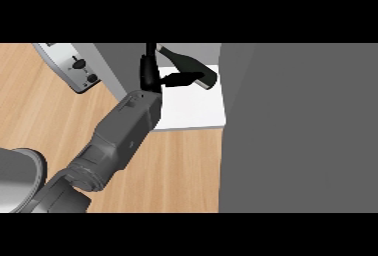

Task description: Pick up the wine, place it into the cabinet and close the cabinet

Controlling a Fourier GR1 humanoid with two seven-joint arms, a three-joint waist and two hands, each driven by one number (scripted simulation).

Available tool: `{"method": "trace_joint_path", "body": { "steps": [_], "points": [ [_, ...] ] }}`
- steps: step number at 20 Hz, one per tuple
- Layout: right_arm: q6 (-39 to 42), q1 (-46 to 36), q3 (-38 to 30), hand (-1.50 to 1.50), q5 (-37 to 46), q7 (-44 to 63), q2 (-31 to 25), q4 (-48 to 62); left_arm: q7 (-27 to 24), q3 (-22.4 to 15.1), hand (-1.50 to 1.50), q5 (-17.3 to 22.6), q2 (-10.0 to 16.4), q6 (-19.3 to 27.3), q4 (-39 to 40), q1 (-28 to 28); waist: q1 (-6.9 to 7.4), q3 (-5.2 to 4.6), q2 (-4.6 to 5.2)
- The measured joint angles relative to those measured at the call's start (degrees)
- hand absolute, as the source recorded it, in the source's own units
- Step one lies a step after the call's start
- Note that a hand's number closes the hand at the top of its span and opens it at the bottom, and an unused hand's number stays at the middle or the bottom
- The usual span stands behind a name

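Note:
The dark wine bottle (190, 64) rests on the white cabinet shelf (193, 109), its neck pointing up and left. My left hand (150, 75) reaches in from the lower left at the end of a grey forearm. Its fingers stand along the bottle's left side and its thumb (181, 78) crosses the bottle's body, but the hand is not holding the bottle. The cabinet's grey door (295, 130) stands open at the right and fills that side of the view. My right hand does not show.
A silver toaster (74, 67) sits on the wooden counter (44, 115) at the upper left, beside the cabinet's grey side wall (118, 70). A round grey object (16, 177) shows at the lower left edge.

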Motion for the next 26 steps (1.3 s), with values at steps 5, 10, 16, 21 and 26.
{"method": "trace_joint_path", "body": {
  "steps": [5,10,16,21,26],
  "points": [
    [-0.5,0.7,0.6,-1.5,0.1,0.6,0.2,-0.2,-2.1,1.4,-1.5,0.4,-0.6,-3.4,-3.4,1.3,1.06,-0.04,-0.42],
    [-1.2,1.0,0.8,-1.5,0.3,0.8,0.4,-0.4,-2.6,1.5,-1.5,-0.1,-1.0,-4.8,-8.7,3.7,2.31,-0.03,-0.97],
    [-2.1,-0.8,-0.4,-1.5,0.3,2.7,0.0,-0.5,-1.6,0.6,-1.5,-1.0,-0.8,-5.0,-17.1,8.1,3.3,-0.04,-1.3],
    [-2.3,-0.6,-0.7,-1.5,0.4,2.3,-0.1,-0.5,0.9,-1.8,-1.5,-1.9,-0.1,-4.2,-26.6,13.5,3.8,-0.02,-1.58],
    [-2.7,0.1,1.1,-1.5,0.8,2.0,0.1,-0.5,4.0,-5.2,-1.5,-3.2,0.8,-3.0,-38.4,21.4,4.01,-0.02,-1.68]
  ]
}}
